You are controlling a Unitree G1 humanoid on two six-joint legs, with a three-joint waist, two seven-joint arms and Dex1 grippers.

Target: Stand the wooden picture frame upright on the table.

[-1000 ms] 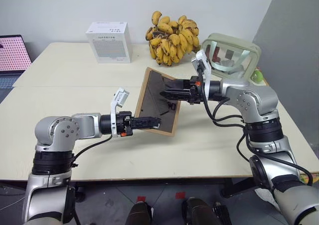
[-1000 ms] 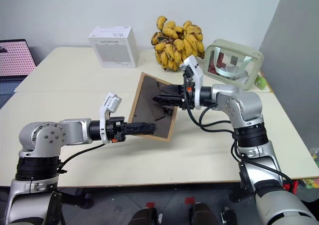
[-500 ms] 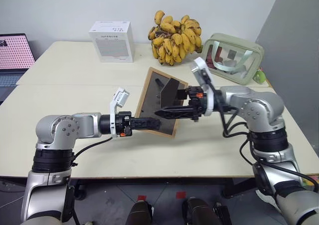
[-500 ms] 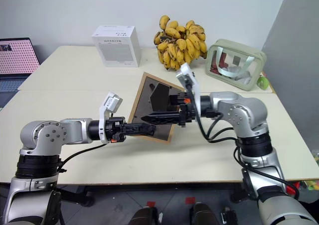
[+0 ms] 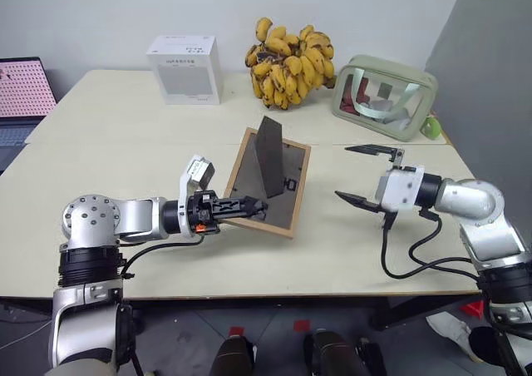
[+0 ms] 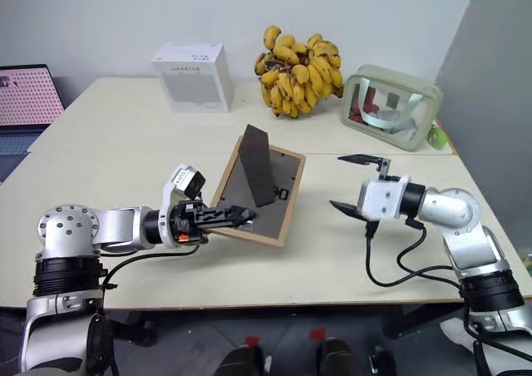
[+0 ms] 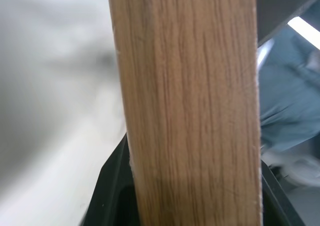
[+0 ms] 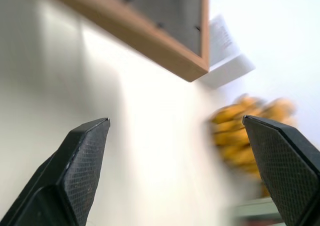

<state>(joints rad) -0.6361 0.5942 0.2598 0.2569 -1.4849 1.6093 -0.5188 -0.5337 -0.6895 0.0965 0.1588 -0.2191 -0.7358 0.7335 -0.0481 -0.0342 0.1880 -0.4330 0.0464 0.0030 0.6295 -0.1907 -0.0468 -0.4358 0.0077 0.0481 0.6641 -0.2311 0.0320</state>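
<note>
A: Start at nine o'clock — what has the left gripper got?

B: It's clamped on the near-left edge of the wooden picture frame, which sits mid-table, back panel facing up and tilted, the far edge toward twelve. The fold-out stand is already swung out, sticking up from the back.

A: So the risk is?

B: My guess is that the frame pivots in that single pinch as it's tipped up. The grip is on one edge only, so the wood could twist between the fingers and the frame flop face-down on the table. And if the stand isn't opened far enough, it may topple when let go.

A: And over at three o'clock?

B: The right gripper hangs well apart from the frame, fingers spread wide, holding nothing — it offers no support. The bananas and white box near twelve are out of the way.
</note>
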